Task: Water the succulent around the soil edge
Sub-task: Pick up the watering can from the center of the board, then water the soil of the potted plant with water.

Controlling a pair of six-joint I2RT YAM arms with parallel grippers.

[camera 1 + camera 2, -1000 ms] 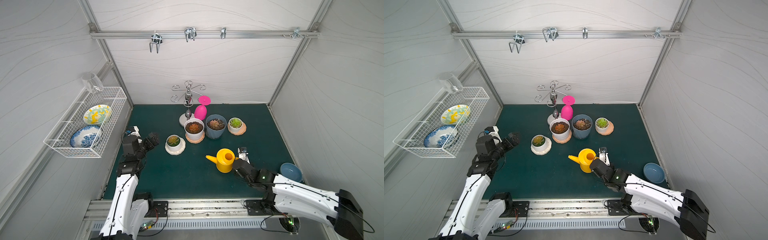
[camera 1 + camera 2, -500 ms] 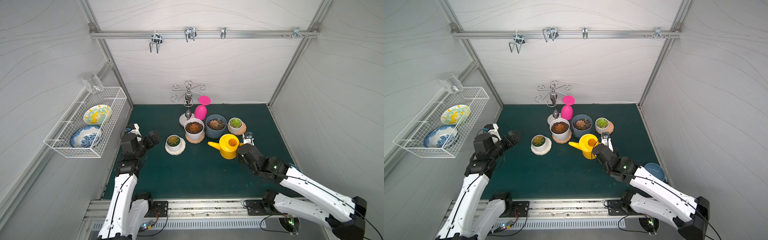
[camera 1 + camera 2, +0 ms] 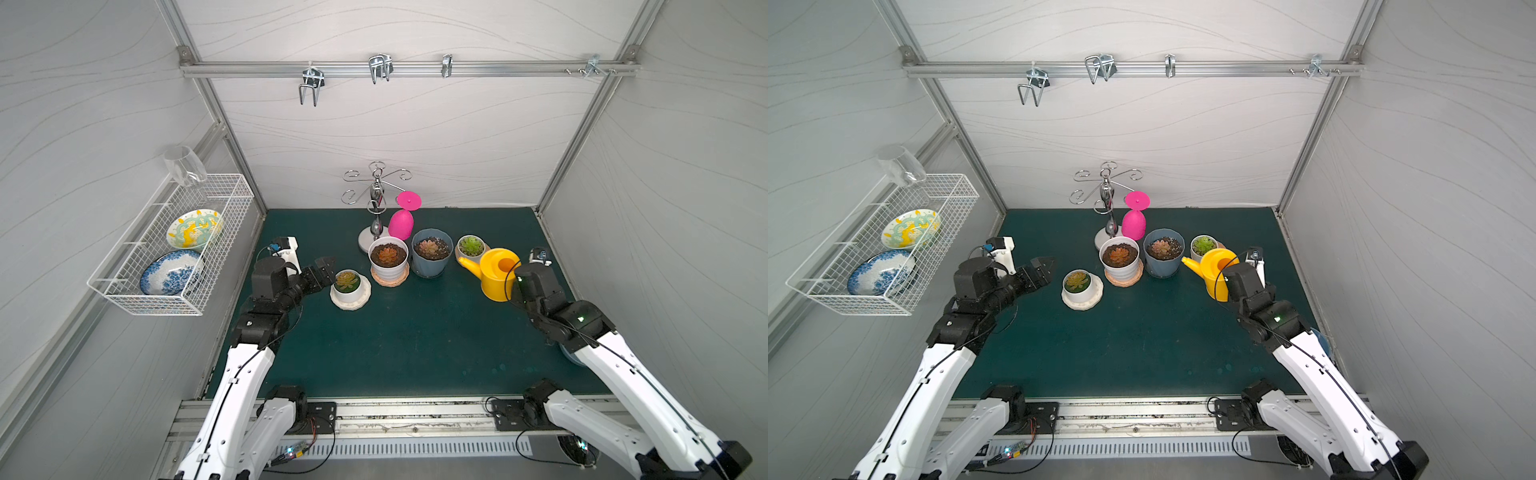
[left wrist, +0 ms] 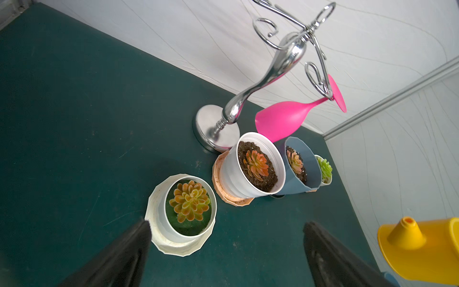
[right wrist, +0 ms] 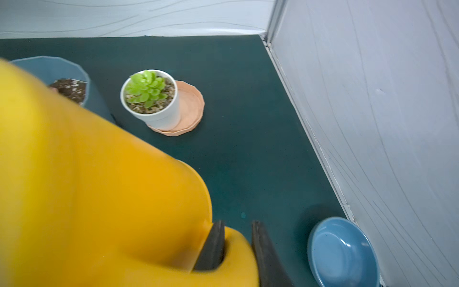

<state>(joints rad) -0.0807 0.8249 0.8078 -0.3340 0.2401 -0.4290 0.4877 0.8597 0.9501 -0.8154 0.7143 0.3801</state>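
1. Yellow plastic watering can (image 3: 496, 274), handle clamped in right gripper (image 5: 237, 225).
2. Holds spout just beside green rosette succulent (image 5: 146, 88) in small white pot (image 5: 161, 114) on pink saucer (image 5: 192, 106).
3. Shows left gripper (image 4: 227, 225) spread apart, empty.

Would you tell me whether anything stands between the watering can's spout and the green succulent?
Nothing visible does. The can, in the right gripper, has its spout close by the green succulent; the blue pot stands beside them.
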